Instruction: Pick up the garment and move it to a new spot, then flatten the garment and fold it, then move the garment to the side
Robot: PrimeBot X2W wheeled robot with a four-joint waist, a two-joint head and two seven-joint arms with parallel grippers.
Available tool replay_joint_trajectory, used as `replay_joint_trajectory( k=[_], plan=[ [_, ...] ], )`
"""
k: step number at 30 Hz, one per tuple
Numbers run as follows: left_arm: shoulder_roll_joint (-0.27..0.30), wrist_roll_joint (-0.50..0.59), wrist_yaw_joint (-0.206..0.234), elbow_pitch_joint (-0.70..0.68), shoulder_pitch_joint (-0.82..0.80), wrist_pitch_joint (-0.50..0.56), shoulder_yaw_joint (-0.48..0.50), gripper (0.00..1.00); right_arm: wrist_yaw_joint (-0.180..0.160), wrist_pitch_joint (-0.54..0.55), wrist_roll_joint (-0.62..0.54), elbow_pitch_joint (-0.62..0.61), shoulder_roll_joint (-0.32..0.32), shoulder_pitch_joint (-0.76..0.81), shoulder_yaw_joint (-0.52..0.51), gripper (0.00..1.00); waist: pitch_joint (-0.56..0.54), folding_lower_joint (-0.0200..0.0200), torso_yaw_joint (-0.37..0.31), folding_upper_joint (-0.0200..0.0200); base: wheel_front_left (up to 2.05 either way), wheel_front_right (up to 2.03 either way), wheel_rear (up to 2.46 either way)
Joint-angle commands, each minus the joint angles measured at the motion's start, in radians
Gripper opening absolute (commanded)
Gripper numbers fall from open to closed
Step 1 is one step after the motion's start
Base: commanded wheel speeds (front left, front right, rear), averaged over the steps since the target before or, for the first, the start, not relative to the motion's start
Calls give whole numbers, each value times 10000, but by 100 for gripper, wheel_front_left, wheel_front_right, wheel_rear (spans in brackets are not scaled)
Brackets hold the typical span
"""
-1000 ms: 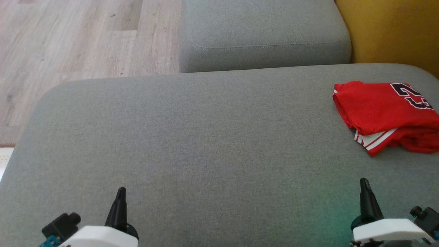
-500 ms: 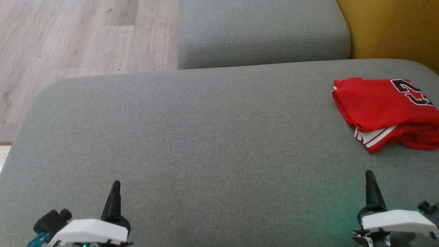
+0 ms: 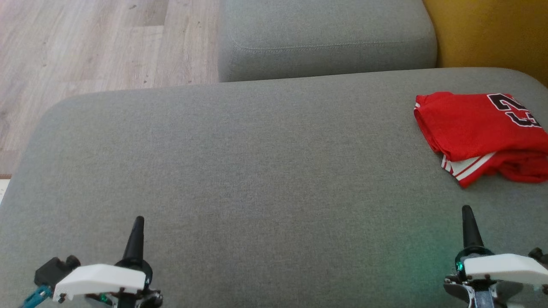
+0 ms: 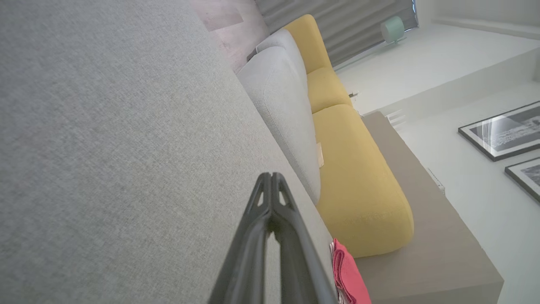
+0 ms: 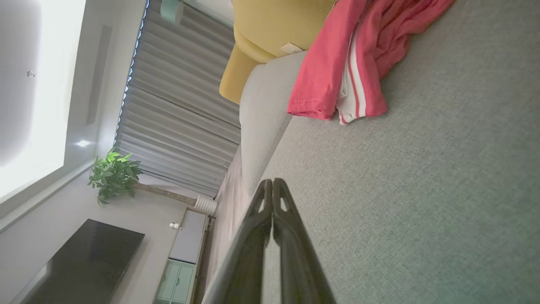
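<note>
The garment (image 3: 479, 128) is a red jersey with dark numbers and white stripes, folded and lying at the far right of the grey sofa seat (image 3: 257, 171). It also shows as a red bundle in the right wrist view (image 5: 346, 63) and as a red edge in the left wrist view (image 4: 348, 274). My left gripper (image 3: 138, 222) is at the lower left, shut and empty, far from the garment. My right gripper (image 3: 467, 211) is at the lower right, shut and empty, a short way in front of the garment. In both wrist views the fingertips (image 4: 271, 177) (image 5: 272, 182) meet.
A second grey cushion (image 3: 325, 38) lies beyond the seat, with a yellow cushion (image 3: 492, 34) at the upper right. Wooden floor (image 3: 85, 47) runs past the seat's left and far edges. The wrist views show a yellow sofa (image 4: 358, 177), window blinds (image 5: 181, 105) and a potted plant (image 5: 112, 173).
The head view has shifted, so the seat and garment sit a little higher in the picture. Both grippers appear slightly further out to the sides. Both remain shut.
</note>
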Motion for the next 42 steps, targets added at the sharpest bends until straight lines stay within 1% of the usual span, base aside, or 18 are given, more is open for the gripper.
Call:
replay_joint_trajectory(
  k=[1,14,42],
  plan=[
    [167,-280,-109,-258,-626,50,363,0,-5,67,282,-358,-59,-559,64,0,15,0,-7,0,0,0,0],
    [159,-1882,-334,-76,-1015,454,732,0,-6,472,1799,-362,-44,-878,-177,0,177,0,-75,0,0,0,0],
    [125,-4919,-763,272,-1760,1248,1467,0,-7,1252,4694,-369,-12,-1488,-642,0,488,0,-205,0,0,0,0]
  ],
)
